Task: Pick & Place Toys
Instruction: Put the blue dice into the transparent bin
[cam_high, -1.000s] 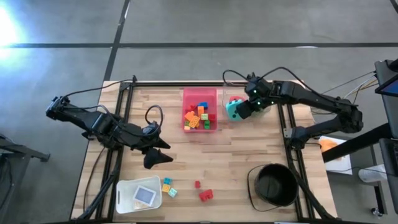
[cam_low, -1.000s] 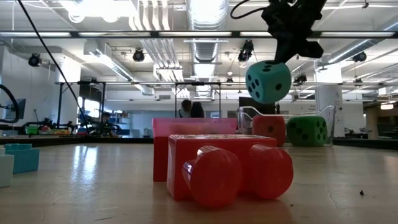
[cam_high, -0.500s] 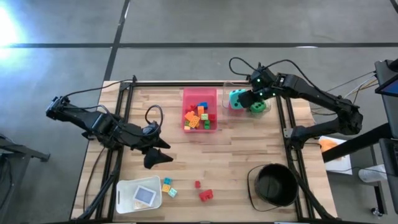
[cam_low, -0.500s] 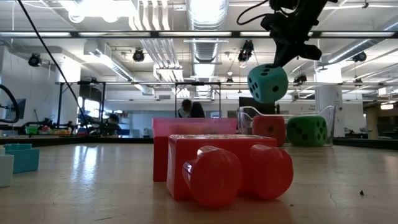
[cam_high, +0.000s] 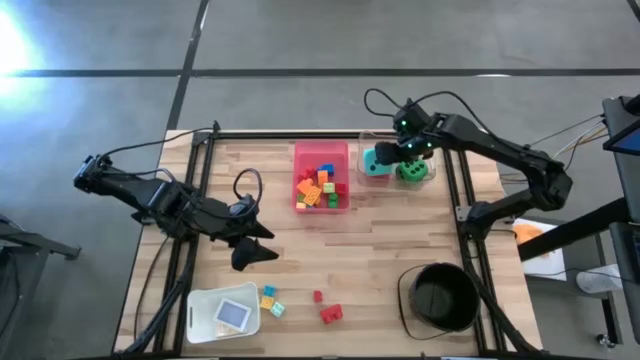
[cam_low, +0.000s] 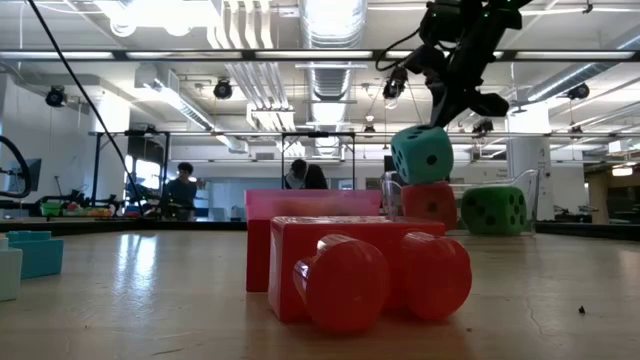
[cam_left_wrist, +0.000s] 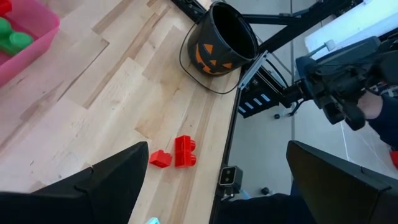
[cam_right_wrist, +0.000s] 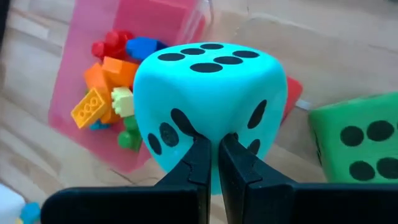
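The pink tray (cam_high: 321, 178) contains mixed bricks (cam_high: 319, 187). The right gripper (cam_high: 396, 152) pinches the teal die (cam_low: 422, 154), which rests atop the red die (cam_low: 431, 203), beside the green die (cam_high: 414, 170). The left gripper (cam_high: 262, 245) hovers mid-table, fingers spread wide.

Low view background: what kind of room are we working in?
Probably an open lab or workshop: exposed ceiling ducts and strip lights, equipment benches along the far side, and a person seated there.
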